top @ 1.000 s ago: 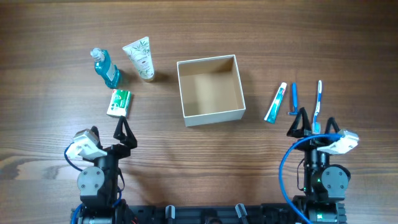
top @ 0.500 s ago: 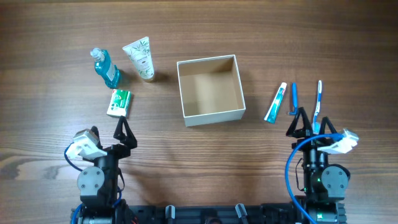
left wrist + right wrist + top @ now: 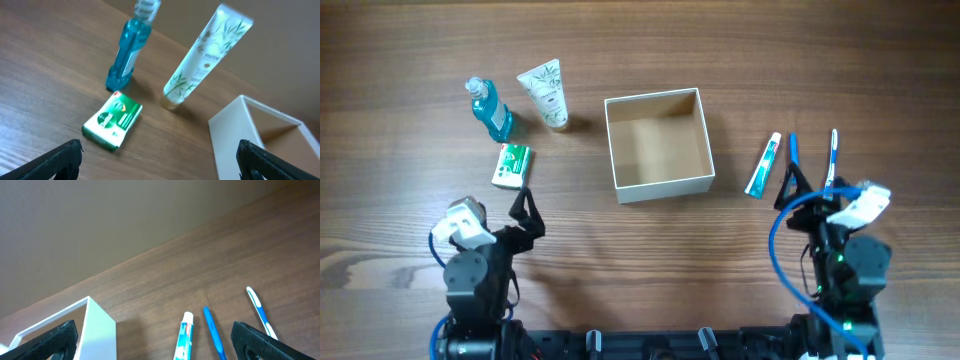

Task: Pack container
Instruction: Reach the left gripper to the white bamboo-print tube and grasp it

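White-walled square cardboard box: two o'clock of left tool, ten o'clock of right tool. Both tools gape, empty. Wrist views crop it.

— What's the count?
— One container, one blue bottle, one green packet, one leaf-print tube.
— And on the right?
— One small tube, one blue stick, one toothbrush.

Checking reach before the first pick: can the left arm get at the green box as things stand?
Probably yes. The green box lies flat just ahead of the open left gripper, apart from the blue bottle and the tube, with bare table between.
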Controlling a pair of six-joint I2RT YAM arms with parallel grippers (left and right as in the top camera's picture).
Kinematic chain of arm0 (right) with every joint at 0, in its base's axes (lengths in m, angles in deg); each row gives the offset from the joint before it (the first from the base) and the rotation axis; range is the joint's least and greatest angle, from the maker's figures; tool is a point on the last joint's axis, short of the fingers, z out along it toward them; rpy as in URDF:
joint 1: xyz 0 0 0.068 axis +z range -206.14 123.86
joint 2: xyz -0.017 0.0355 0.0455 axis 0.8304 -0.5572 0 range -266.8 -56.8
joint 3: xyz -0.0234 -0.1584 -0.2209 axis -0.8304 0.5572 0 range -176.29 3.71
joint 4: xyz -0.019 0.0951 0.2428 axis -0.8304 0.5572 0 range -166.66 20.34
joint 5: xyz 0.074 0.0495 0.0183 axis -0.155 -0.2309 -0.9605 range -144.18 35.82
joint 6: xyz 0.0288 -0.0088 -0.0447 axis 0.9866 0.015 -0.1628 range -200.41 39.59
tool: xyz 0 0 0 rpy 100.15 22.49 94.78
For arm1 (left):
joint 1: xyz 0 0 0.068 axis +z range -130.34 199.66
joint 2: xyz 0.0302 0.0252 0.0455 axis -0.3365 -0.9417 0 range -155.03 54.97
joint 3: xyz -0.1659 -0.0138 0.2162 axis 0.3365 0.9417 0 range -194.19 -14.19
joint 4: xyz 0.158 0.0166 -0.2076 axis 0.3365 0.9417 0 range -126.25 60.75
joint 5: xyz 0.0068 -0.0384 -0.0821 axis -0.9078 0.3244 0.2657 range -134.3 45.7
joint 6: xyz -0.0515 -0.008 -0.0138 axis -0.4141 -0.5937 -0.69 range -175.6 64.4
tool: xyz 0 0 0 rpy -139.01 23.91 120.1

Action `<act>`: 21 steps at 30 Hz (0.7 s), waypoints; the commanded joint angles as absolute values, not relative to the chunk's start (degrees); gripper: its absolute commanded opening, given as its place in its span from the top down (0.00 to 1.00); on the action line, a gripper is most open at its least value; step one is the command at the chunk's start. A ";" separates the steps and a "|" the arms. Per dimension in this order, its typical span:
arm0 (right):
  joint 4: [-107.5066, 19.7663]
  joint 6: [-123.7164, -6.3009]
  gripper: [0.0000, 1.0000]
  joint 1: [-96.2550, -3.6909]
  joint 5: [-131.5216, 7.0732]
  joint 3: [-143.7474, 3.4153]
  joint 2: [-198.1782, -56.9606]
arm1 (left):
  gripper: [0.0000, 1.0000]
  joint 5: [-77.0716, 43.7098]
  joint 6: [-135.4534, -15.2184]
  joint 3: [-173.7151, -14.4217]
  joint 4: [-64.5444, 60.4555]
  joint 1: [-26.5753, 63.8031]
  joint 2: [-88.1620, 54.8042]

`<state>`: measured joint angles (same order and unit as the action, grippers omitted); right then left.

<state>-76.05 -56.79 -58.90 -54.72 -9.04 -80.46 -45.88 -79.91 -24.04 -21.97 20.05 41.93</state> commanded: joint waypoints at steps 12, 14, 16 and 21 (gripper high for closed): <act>-45.39 -70.04 0.00 -58.64 -57.16 -43.95 -111.73 | 0.00 -41.95 -73.66 -60.21 -0.26 20.29 10.50; -43.82 -69.84 0.00 -58.62 -57.30 -45.76 -113.74 | 0.00 -41.95 -72.55 -65.44 5.53 20.29 6.68; -43.44 -69.93 0.00 -58.62 -57.91 -46.51 -114.62 | 0.00 -42.06 -72.26 -70.66 11.61 20.31 2.98; -42.66 -69.55 0.00 -58.62 -57.25 -46.51 -114.55 | 0.00 -41.97 -72.29 -75.99 19.01 20.29 -1.08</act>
<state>-43.18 -68.79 -58.90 -57.60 -45.17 -114.47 -43.74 -74.10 -73.30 16.74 20.05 0.27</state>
